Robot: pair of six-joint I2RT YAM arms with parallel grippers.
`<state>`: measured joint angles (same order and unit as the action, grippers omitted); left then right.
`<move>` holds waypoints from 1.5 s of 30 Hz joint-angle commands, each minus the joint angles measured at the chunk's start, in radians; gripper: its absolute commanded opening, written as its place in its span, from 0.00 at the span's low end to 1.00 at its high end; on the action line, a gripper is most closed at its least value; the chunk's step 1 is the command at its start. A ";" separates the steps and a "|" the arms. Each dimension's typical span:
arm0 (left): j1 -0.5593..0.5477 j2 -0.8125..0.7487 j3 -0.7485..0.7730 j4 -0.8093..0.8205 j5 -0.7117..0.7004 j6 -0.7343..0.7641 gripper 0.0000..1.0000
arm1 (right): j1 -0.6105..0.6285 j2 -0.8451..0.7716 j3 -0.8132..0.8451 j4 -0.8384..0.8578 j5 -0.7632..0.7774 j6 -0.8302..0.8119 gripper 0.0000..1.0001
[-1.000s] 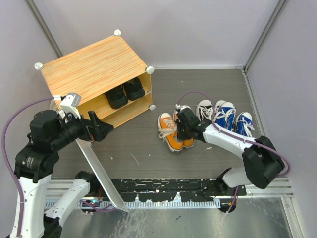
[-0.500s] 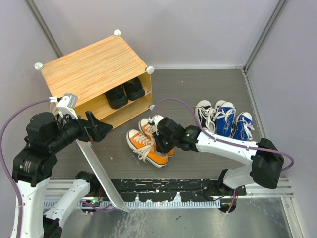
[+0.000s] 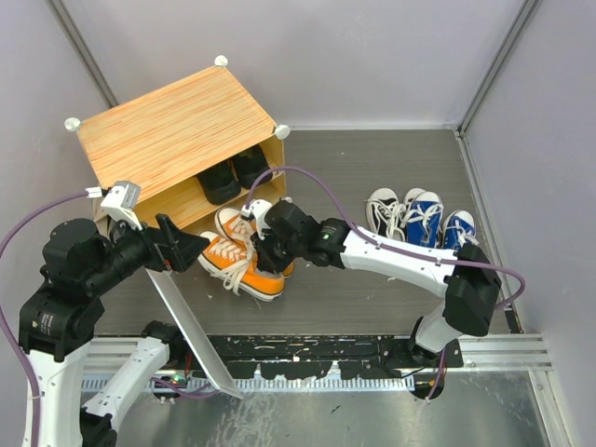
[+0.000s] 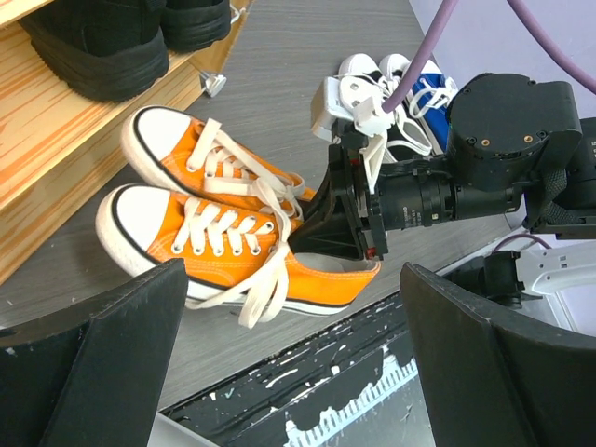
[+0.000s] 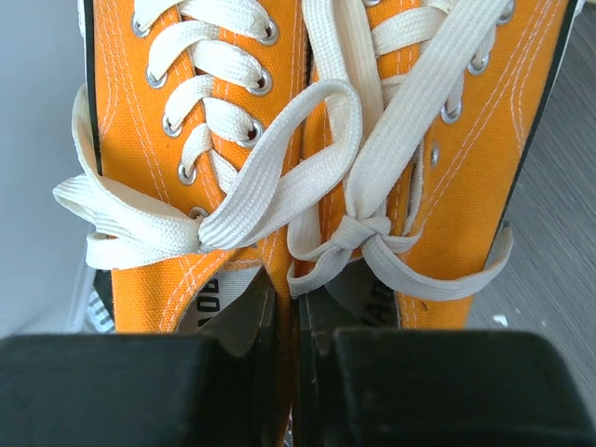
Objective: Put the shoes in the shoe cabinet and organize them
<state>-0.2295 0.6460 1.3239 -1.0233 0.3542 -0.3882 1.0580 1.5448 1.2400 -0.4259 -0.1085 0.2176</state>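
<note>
My right gripper [image 3: 264,250] is shut on the pair of orange sneakers [image 3: 250,277], one finger inside each shoe, pinching their inner walls together [image 5: 296,372]. The pair [image 4: 214,233] is just in front of the shoe cabinet's [image 3: 168,130] lower opening, toes pointing at it. A black pair [image 3: 233,172] stands on the cabinet's upper shelf. My left gripper [image 3: 183,244] is open and empty [image 4: 298,372], hovering by the cabinet's front left, above the open white door [image 3: 191,335]. The black-and-white lace-ups [image 3: 384,209] and the blue pair [image 3: 438,223] stand on the floor at the right.
Grey walls close in the workspace on the left, back and right. The open door panel slants from the cabinet's front toward the near rail [image 3: 326,349]. The right arm's purple cable [image 3: 307,177] loops over the floor.
My right gripper has carried the orange pair leftward from the middle of the floor to the cabinet's front. My left gripper has barely moved.
</note>
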 commanded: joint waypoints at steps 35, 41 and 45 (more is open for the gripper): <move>-0.007 0.004 0.040 0.043 -0.026 0.003 0.98 | 0.031 -0.077 -0.016 0.239 -0.037 -0.124 0.01; -0.006 -0.006 0.039 0.054 -0.020 -0.001 0.98 | 0.032 -0.044 0.080 0.205 -0.135 -0.151 0.01; -0.007 -0.014 0.067 0.070 -0.017 -0.003 0.98 | 0.031 -0.006 0.153 0.220 -0.169 -0.149 0.01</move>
<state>-0.2317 0.6472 1.3293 -1.0233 0.3256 -0.3828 1.0847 1.5528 1.2533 -0.3676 -0.1932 0.0925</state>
